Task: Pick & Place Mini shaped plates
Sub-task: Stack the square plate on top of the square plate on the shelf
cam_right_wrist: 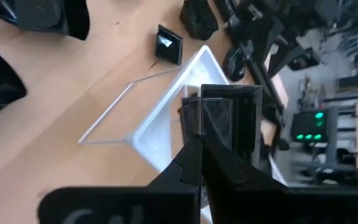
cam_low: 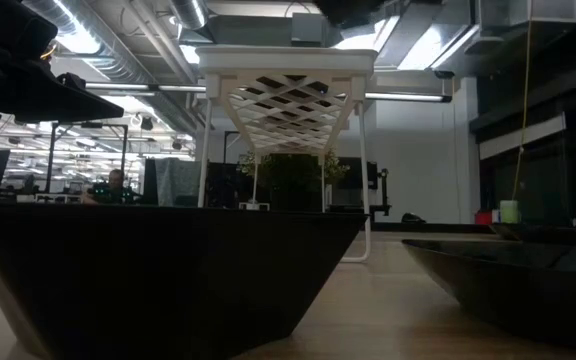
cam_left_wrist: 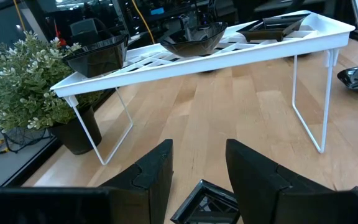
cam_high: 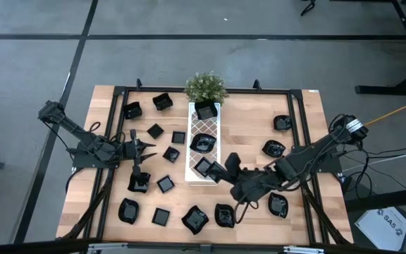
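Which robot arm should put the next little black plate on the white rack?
The right. Its gripper already pinches a square plate at the rack's end. The left gripper hangs open and empty, farther away.

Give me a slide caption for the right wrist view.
Right gripper holding a square black plate at the white tray's end.

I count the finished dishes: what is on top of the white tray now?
Three black dishes show on the white tray; the right jaws are at its near end, holding another square plate. The plant overhangs the far dish.
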Robot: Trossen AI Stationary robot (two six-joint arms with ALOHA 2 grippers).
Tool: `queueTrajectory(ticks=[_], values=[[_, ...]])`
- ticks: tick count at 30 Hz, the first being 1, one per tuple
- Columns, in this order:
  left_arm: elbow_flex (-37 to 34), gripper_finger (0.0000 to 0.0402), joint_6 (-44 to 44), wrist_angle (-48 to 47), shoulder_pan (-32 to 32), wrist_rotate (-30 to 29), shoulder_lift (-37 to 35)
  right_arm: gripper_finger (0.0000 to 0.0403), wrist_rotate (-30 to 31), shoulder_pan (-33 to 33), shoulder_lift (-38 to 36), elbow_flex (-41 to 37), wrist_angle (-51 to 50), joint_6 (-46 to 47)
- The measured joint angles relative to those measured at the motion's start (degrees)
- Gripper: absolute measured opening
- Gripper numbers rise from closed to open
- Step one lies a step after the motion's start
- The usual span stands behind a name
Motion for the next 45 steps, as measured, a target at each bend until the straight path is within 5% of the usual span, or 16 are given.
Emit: queueTrajectory(ticks=[12, 18, 45], values=[[0.0, 0.0143, 0.01, 0.0, -0.01, 0.0, 0.0, 0.0009, -0.65, -3.69, 5.19, 0.0, 8.03, -6.85], [0.02, 0.0143, 0.01, 0.0, 0.0, 0.0, 0.0, 0.0009, -4.87, -5.79, 5.55, 0.0, 7.39, -6.8], [0.0, 0.0143, 0.0, 0.0, -0.01, 0.0, -0.01, 0.003, -4.73, -6.87, 5.55, 0.0, 4.68, -6.67]])
